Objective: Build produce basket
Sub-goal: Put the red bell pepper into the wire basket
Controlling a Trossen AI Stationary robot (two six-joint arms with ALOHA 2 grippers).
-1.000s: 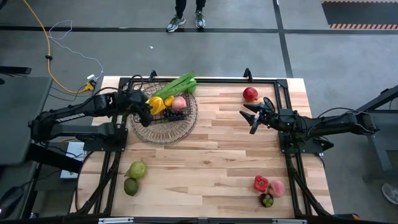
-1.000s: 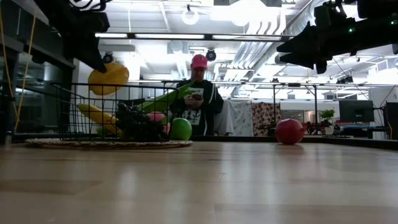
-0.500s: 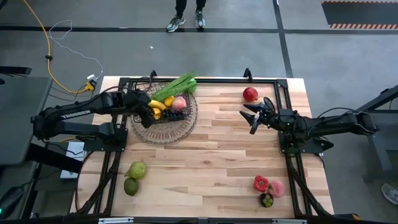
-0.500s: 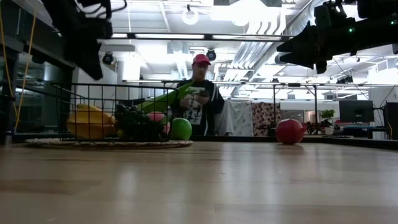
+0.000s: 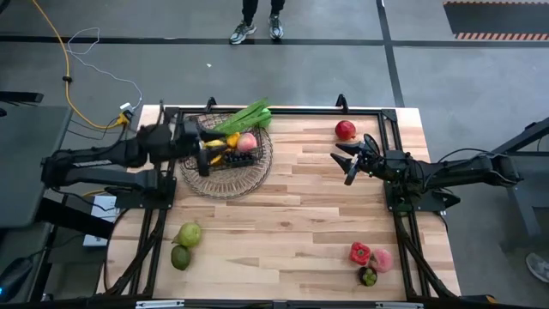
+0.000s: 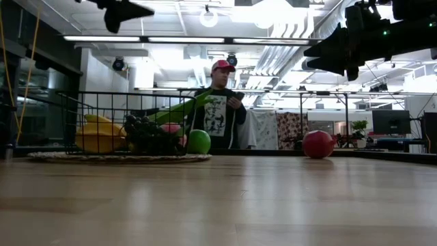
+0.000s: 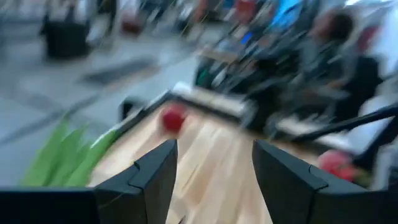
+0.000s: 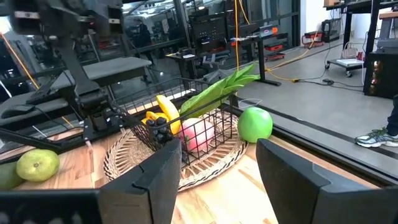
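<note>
The basket [image 5: 226,154] is seen at the far left of the surface [image 5: 292,215], already loaded with a banana [image 8: 166,112], dark grapes [image 8: 157,127], a pink fruit [image 5: 246,142] and leafy stalks [image 5: 244,117] laid across its rim, presumably because they are too long to lie inside. A green ball [image 8: 255,124] is left just outside the basket. The left claw [image 5: 202,154] is held above the basket's near-left edge with its jaws parted and nothing between them, as if a piece had been let go there. The right claw [image 5: 350,160], likewise parted and empty, is kept waiting well to the right of the basket, near a red apple [image 5: 345,130]. More produce remains to be collected: two green fruits [image 5: 184,244] in front of the basket, and a cluster [image 5: 369,259] far to its right.
</note>
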